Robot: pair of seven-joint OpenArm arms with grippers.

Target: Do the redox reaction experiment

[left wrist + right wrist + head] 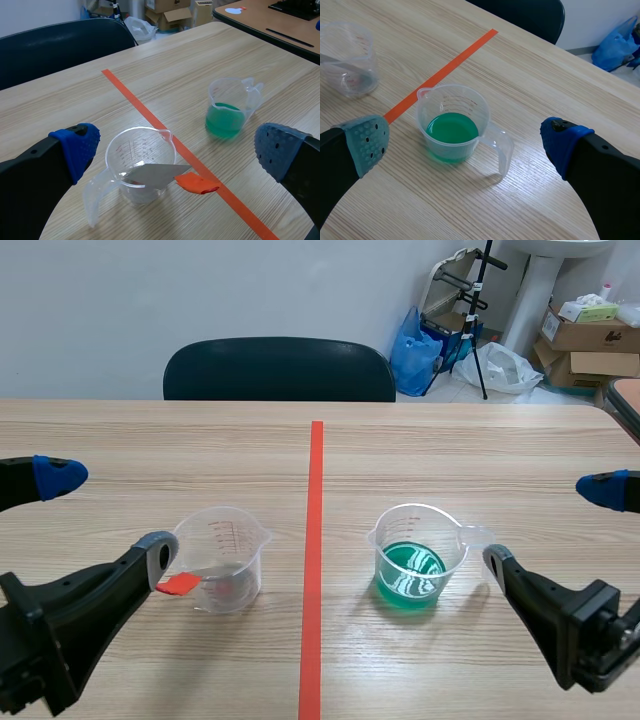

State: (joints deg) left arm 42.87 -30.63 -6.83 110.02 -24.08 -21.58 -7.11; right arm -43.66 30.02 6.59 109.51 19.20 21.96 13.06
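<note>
**Two cups, two wide tools**

Two plastic measuring cups stand upright on the counter (pixel 450 450), one on each side of the orange-red tape line (pixel 315 540). The clear cup (pixel 220 560) lies on the left arm's side, the green cup (pixel 418 555) on the right arm's side, and they are well apart. A grey strip (pixel 157 174) with an orange-red tip (pixel 196 183) leans inside the clear cup. The tip sticks out over the rim.

The left tool (pixel 110 512) is spread wide and holds nothing. In the left wrist view the clear cup sits just ahead of the tool, between its two fingers, with the handle turned toward it. In the scene view the strip's tip lies just beside the tool's grey pad (pixel 160 550). Contact cannot be told.

The right tool (pixel 548 524) is also spread wide and holds nothing. In the right wrist view the green cup (pixel 454 127) sits ahead of the tool, between its fingers, with the handle angled toward the blue pad (pixel 562 142). Green liquid (pixel 452 128) fills the lower part of this cup. Neither tool touches the green cup.

A dark chair (pixel 278 368) stands at the counter's far edge.
</note>
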